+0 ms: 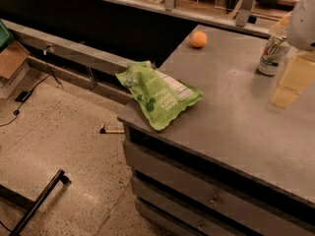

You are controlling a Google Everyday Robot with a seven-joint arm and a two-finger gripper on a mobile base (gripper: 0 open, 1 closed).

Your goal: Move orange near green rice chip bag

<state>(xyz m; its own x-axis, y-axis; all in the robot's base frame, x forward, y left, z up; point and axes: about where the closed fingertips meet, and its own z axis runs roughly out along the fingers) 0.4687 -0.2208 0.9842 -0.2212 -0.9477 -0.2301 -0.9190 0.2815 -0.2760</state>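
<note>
The orange (199,39) sits at the far left corner of the grey counter (231,117). The green rice chip bag (159,94) lies crinkled at the counter's near left corner, its white label panel facing up and its left end hanging slightly over the edge. The orange and the bag are well apart. My gripper (290,82) hangs at the right edge of the view as a pale yellowish shape under the white arm (302,18). It is above the counter, far to the right of both the orange and the bag, and it holds nothing that I can see.
A green-and-white drink can (269,55) stands upright on the counter just left of the gripper. Drawers (206,195) run below the counter's front edge. To the left lies speckled floor with a black bar (42,200), a cardboard box (10,60) and cables.
</note>
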